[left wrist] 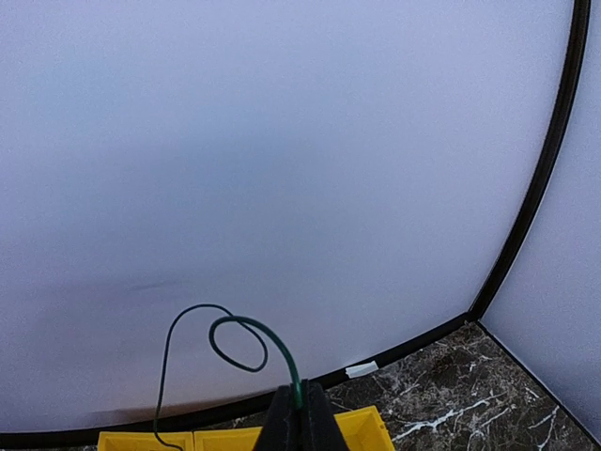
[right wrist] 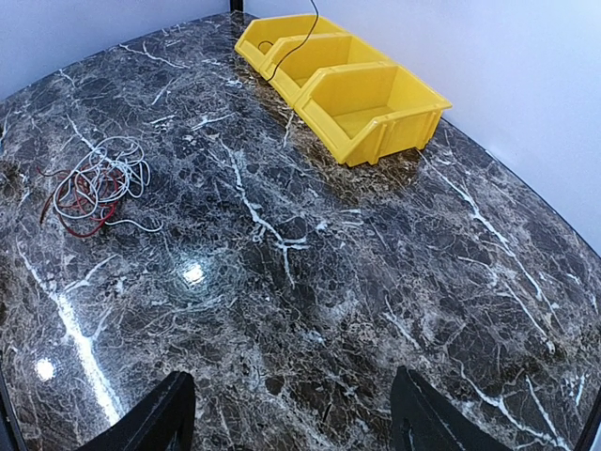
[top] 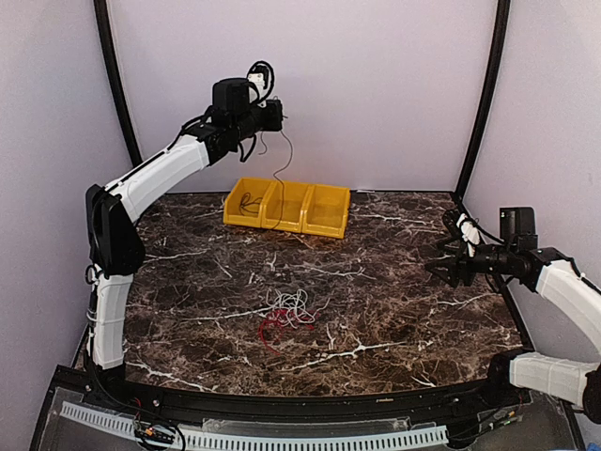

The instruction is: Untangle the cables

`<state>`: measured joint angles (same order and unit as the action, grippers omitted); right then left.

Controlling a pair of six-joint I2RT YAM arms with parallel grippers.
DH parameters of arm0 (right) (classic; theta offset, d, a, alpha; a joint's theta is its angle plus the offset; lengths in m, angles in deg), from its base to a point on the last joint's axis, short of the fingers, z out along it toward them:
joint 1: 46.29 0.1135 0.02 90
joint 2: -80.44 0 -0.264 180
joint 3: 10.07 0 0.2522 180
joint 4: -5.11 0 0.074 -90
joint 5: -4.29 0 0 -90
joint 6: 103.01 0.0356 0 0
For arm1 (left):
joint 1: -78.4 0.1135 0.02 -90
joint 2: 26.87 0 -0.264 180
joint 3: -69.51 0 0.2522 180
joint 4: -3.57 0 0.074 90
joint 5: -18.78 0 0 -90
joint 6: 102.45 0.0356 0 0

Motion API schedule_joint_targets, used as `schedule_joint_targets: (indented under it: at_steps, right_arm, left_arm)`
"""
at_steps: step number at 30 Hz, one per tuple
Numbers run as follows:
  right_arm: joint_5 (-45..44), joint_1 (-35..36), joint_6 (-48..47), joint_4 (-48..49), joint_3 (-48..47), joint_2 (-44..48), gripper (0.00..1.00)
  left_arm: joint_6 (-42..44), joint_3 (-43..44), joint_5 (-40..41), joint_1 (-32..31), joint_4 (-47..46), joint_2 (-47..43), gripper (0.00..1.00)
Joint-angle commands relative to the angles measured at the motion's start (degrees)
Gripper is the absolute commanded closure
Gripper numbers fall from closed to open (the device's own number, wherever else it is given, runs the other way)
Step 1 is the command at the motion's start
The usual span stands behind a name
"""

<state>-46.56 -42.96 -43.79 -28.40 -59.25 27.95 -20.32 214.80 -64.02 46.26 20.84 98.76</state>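
Pale lilac walls close in a dark marble-patterned table veined with white, and black poles curve up in the far corners. From the near left corner, the white-and-black left arm reaches high toward the back wall. The right arm sits low at the table's right edge, pointing inward. Against the back wall stands a row of three joined yellow bins. The left gripper is raised well above these bins with its fingers pinched tight on a thin dark green cable. From the left wrist, that cable curls into a small loop just past the fingertips. From above, it hangs down to the bins, its lower end near the divide between the left and middle compartments, though which one it enters cannot be told. A small dark wire lies in the leftmost compartment. The right gripper hovers over bare table with its fingers spread wide, holding nothing. The remaining cables, thin white and red loops, lie tangled in one small heap on the table, toward the near edge, well apart from the bins and from both grippers.
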Motion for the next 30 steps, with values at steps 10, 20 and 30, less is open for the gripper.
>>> schedule_joint_targets:
  at_steps: [10, 20, 30]
  right_arm:
    - [0.39, -0.17, -0.98, 0.81, 0.48, 0.12, 0.27]
    - [0.48, -0.17, -1.14, 0.76, 0.44, -0.23, 0.27]
    - [0.09, -0.19, -1.12, 0.77, 0.64, 0.1, 0.27]
  left_arm:
    - [-3.17, -16.94, -5.92, -4.32, 6.23, -11.61, 1.0]
    - [-2.17, -31.09, -0.49, -9.19, 4.15, -23.48, 1.0]
    - [3.79, -23.26, 4.91, -9.21, 2.46, -22.5, 1.0]
